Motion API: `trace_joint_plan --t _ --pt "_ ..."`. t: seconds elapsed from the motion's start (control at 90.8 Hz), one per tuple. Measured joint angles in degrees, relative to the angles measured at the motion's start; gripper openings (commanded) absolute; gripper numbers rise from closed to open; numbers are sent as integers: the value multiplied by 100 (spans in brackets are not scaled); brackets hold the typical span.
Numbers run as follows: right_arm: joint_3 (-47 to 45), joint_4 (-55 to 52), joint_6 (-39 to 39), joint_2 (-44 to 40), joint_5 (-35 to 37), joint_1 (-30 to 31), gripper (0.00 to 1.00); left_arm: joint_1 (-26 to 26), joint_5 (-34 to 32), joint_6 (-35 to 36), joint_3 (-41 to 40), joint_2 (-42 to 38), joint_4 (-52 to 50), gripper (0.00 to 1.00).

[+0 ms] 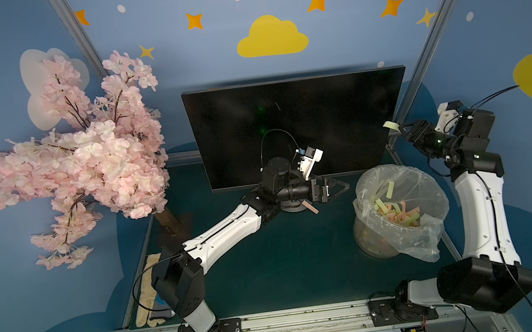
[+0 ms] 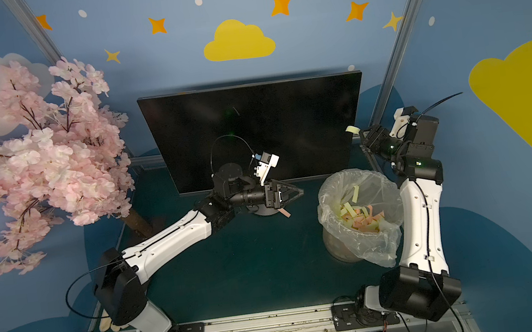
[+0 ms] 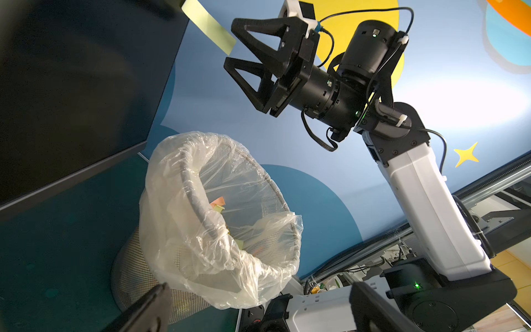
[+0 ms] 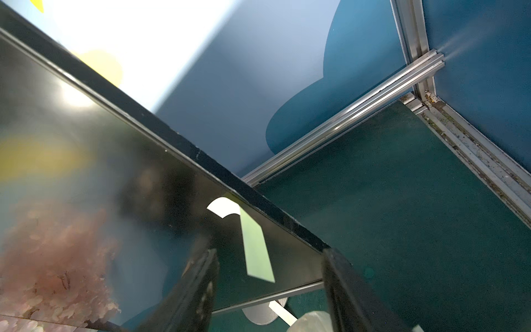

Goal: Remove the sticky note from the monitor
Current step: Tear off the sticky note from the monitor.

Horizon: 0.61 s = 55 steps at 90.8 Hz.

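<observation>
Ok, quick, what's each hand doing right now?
Left hand: open, empty.
Right hand: open at the pale green sticky note's free end on the monitor, not gripping it.

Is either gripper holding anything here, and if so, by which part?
Nothing is held. The right gripper has its jaws open about the green sticky note, not closed on it; the note is stuck at the edge of the monitor. The left gripper is open and empty.
</observation>
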Motion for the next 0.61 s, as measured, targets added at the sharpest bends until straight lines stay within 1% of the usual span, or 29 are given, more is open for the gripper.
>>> trace_joint_plan --t 0.374,0.485,0.606 --pt "197 0 -24 289 -42 216 58 0 0 -17 87 48 4 100" --pt "197 0 -39 328 -44 236 51 2 0 -17 87 50 2 100" --pt "199 -4 -87 330 -46 240 38 2 0 -17 90 61 4 100"
